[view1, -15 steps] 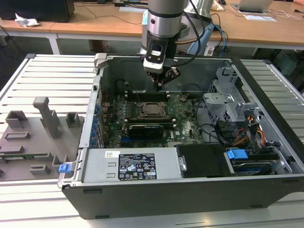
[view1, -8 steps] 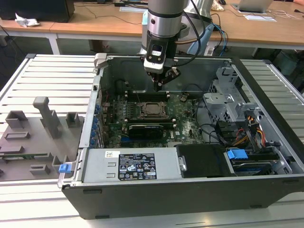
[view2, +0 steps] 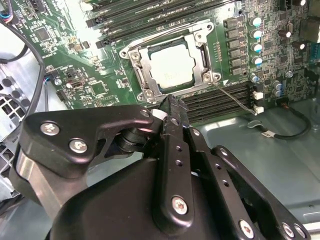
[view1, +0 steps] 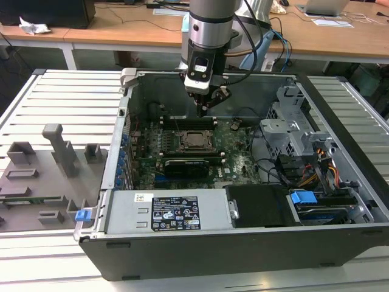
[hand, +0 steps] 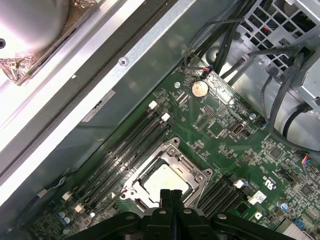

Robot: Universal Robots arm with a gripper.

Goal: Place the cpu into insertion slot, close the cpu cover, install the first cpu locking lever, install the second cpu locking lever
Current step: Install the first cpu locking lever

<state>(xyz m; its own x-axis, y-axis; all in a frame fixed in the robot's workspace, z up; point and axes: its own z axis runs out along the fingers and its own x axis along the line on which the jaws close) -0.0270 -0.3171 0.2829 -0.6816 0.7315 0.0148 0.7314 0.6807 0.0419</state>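
A: So, what is the biggest thing we see?

B: A wide tabletop [view1: 67,97] made of metal slats. On it sits an open computer case [view1: 243,249]. 1 robot arm [view1: 209,24] reaches down into the case from above.

A: And inside the case?

B: A green board [view1: 237,161] lies flat on the bottom. Near its middle is the socket. The cpu cover [view2: 142,75], a shiny metal frame, lies flat around the cpu [view2: 171,70]. The cpu sits in its slot, and its pale top shows through the hole in the frame.

A: Is the end effector holding something?

B: No. The end effector [view2: 170,103] has its 2 fingers pressed together with nothing between them. In the second wrist view its tip is just beside 1 edge of the cover. I cannot tell if it touches.

A: What is that thin wire?

B: I think it is 1 locking lever [view2: 235,97]. It sticks out from a corner of the socket, across the black memory slots [view2: 215,107].

A: What could go wrong?

B: The lever looks thin and springy. A tip that pushes it off-centre could slip and scratch the board. Too hard a push on the frame could hurt the tiny pins under the cpu.
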